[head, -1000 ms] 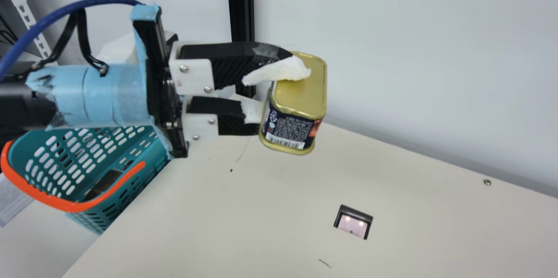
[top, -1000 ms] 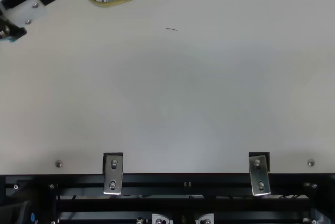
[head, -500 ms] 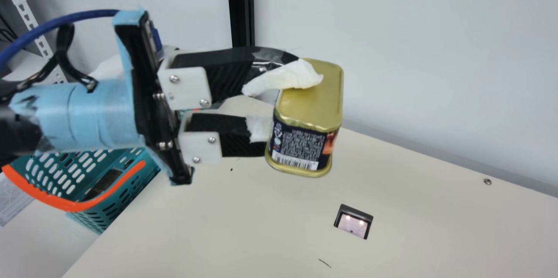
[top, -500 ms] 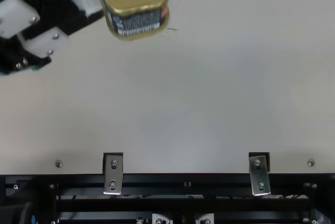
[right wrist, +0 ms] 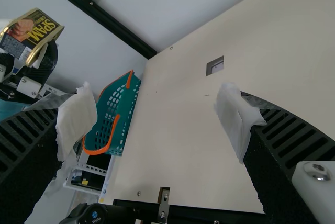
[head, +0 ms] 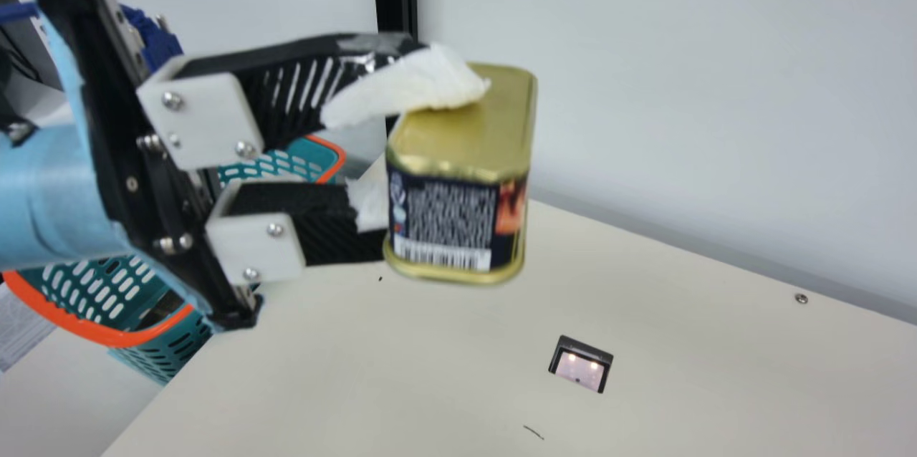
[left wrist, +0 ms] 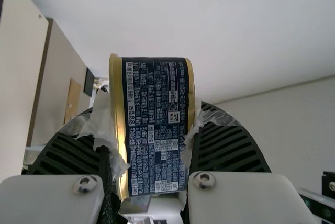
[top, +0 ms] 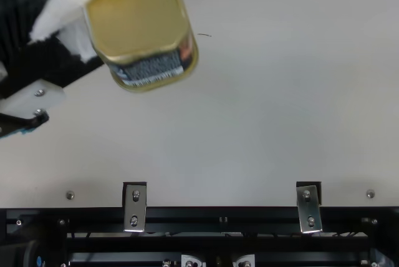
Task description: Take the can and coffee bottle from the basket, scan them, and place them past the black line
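In the main view, our left gripper (head: pixel 426 156) has the can (head: pixel 455 220) pinched between its wrapped fingertips, the can's gold end jutting past them toward three o'clock. Our left wrist view shows the dark printed side between both pads. From the can in the main view, the scanner (head: pixel 582 365) sits at five o'clock in the table (head: pixel 430 371), and the basket (head: pixel 79 324) lies between eight and nine. Our right gripper (right wrist: pixel 154 122) has its fingers spread wide in its wrist view.
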